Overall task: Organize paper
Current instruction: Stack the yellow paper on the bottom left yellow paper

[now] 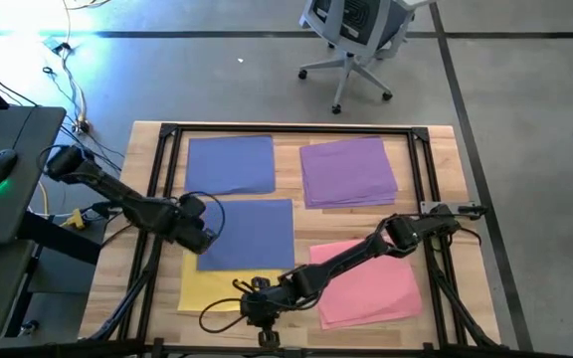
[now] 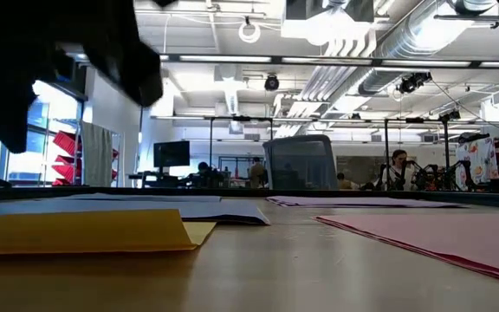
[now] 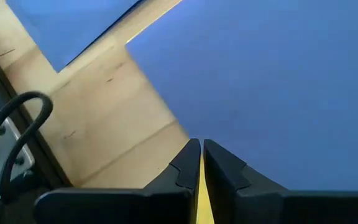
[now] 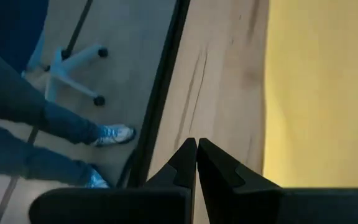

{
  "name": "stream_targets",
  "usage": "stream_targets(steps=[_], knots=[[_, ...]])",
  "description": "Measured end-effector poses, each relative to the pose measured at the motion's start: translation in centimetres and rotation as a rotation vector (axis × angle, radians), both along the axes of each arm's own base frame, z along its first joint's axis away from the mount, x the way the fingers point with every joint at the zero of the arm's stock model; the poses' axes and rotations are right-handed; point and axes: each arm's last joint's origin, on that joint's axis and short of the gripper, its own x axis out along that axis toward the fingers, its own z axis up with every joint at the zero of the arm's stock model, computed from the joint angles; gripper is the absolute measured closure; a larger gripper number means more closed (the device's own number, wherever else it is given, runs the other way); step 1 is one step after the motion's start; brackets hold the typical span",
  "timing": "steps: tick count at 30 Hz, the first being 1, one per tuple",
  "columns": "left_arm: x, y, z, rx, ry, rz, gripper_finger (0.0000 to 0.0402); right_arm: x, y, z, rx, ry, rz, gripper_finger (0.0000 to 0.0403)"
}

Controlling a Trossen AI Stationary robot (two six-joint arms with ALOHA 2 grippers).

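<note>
I see a flat wooden table [image 1: 117,268] with pale boards and a thin black metal frame [image 1: 296,130] running round it. The paper lies on it in thin, smooth, square-cornered sheets. A blue sheet [image 1: 231,163] lies at the far left. A small stack of purple sheets [image 1: 348,171] lies at the far right, with their edges a little fanned out. A second blue sheet [image 1: 257,231] lies in the middle, and it covers part of a yellow sheet [image 1: 207,288] at the near left. Pink sheets [image 1: 371,283] lie at the near right, turned a bit crooked.

My left gripper [image 1: 207,237] is at the left edge of the middle blue sheet. Its two dark, pointy fingers [image 3: 185,168] are pressed together with nothing between them. In the left wrist view a thin yellow strip shows in the slit between them.

My right gripper [image 1: 257,308] is at the near edge of the table, just beside the yellow sheet. Its fingers [image 4: 182,165] are clenched tight too and hold nothing. They point over bare wood with a long dark crack in the grain.

In the right wrist view, someone's legs in blue jeans and light sneakers [image 4: 114,134] stand on the grey floor next to the table. An office chair [image 1: 356,40] on wheels stands beyond the far edge.
</note>
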Motion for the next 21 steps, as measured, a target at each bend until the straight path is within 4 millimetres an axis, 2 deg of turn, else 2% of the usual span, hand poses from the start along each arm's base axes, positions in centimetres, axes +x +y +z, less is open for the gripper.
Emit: stream_targets(steps=[4,7,11,14,21], knots=[[0.8,0.3,-2.4,-0.073,0.055,-0.040,0.0401,-0.1,-0.1,-1.2,-0.040,0.033,-0.009,0.0403],[1.6,0.1,-3.8,-0.123,0.072,-0.084,0.0401,-0.6,-0.6,-1.9,-0.145,0.085,-0.070,0.0403],[2.4,-0.4,-4.6,-0.145,0.085,-0.138,0.0401,-0.7,-2.2,-2.4,-0.256,0.147,-0.170,0.0403],[2.9,-0.7,-4.2,-0.139,0.080,-0.146,0.0401,-0.4,-3.3,-3.2,-0.271,0.180,-0.200,0.0403],[3.3,-0.5,-1.0,0.012,0.104,-0.152,0.0401,0.0,-4.8,-2.7,-0.251,0.200,-0.299,0.0403]])
